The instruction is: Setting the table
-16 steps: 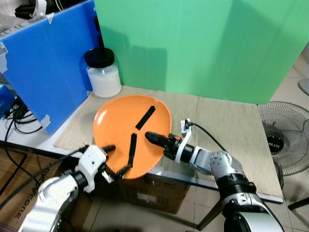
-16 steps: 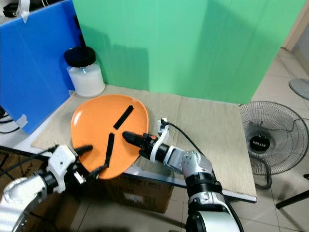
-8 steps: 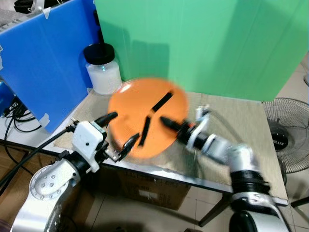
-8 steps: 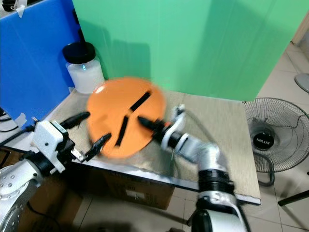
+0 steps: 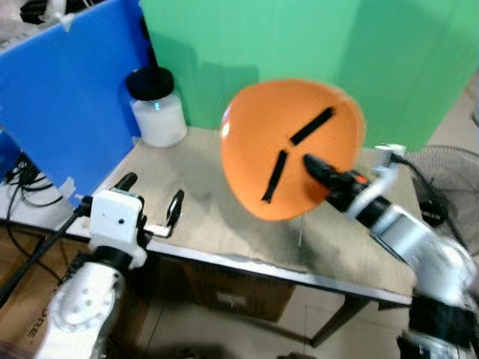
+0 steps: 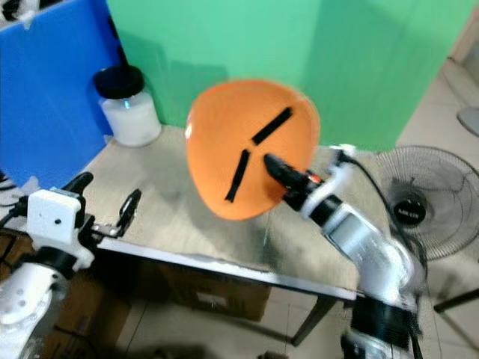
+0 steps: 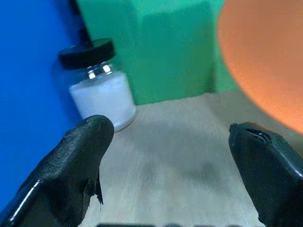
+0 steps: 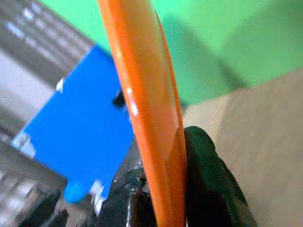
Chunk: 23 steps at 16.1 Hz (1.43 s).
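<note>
The right gripper (image 5: 318, 168) is clamped on the lower rim of the orange plate (image 5: 292, 149), one black finger on each face. The plate is held clear of the table (image 5: 224, 217), tilted nearly upright, with its upper face toward the head camera. Two black strips (image 5: 312, 126) lie across that face — one long near the top, one shorter below it. In the right wrist view the plate (image 8: 147, 94) appears edge-on as a narrow orange band, and the fingers (image 8: 208, 179) press against both sides of the rim; that same view carries the blue panel (image 8: 75, 142) and the green backdrop (image 8: 208, 42) behind the plate. The left gripper (image 5: 150, 206) hovers above the near left edge of the table, its fingers spread wide and holding nothing. The left wrist view looks between the two fingertips (image 7: 83, 151) toward a glass jar (image 7: 97, 82) with a black lid and white contents, standing at the far left corner of the table against the blue panel. The plate's rim (image 7: 265, 56) enters that view as an orange arc raised above the tan mat (image 7: 175, 175). The head views add what the wrist views omit — a floor fan (image 6: 415, 217) standing beyond the table's right side, behind the right arm. Both head views are slightly blurred.
</note>
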Available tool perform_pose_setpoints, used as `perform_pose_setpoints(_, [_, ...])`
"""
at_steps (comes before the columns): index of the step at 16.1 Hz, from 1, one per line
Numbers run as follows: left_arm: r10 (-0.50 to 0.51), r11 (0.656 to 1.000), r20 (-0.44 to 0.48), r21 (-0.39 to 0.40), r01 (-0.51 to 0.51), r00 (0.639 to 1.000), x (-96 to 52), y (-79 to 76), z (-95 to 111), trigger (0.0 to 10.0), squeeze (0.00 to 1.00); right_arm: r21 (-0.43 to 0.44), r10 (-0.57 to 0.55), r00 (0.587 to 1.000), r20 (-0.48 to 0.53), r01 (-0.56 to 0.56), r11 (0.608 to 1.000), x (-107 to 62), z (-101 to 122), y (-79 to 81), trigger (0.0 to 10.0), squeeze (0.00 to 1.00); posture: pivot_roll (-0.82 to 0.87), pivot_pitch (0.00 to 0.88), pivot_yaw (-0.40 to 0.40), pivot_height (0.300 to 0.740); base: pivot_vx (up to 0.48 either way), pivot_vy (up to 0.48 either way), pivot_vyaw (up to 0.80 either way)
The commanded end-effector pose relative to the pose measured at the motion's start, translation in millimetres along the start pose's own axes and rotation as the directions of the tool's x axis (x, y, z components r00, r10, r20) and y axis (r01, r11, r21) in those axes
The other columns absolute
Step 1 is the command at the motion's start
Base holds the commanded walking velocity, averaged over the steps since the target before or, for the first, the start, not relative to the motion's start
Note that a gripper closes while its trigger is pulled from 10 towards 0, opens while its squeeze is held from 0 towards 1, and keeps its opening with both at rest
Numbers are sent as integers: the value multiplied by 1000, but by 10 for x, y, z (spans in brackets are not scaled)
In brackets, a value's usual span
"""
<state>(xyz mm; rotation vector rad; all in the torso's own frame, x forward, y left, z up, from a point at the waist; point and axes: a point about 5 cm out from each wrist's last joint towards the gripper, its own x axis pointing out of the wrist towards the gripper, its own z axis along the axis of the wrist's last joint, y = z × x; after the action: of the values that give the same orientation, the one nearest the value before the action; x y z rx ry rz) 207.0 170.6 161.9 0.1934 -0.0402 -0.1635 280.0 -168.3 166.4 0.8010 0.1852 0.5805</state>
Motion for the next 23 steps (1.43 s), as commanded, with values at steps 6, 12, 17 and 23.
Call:
perform_pose_setpoints(6, [44, 998, 29, 43, -45, 999, 134, -122, 98, 10000, 0, -130, -166, 939, 302, 213, 969, -357, 173, 236, 10000, 0, -85, 0, 75, 740, 0, 0, -777])
perform_pose_setpoints(12, [30, 999, 29, 33, -31, 999, 168, -205, 114, 10000, 0, -202, -264, 872, 413, 371, 907, -470, 211, 289, 10000, 0, -121, 3, 76, 740, 0, 0, -781])
perform_pose_setpoints(17, [10, 1000, 28, -6, -10, 1000, 128, -292, 107, 10000, 0, -214, -299, 851, 431, 419, 883, -510, 244, 295, 10000, 0, -141, 14, 70, 740, 0, 0, -784])
perform_pose_setpoints(23, [17, 999, 19, -45, -17, 1000, 74, -285, 89, 10000, 0, -137, -342, 828, 445, 440, 887, -486, 339, 206, 10000, 0, -140, 11, 51, 740, 0, 0, -788])
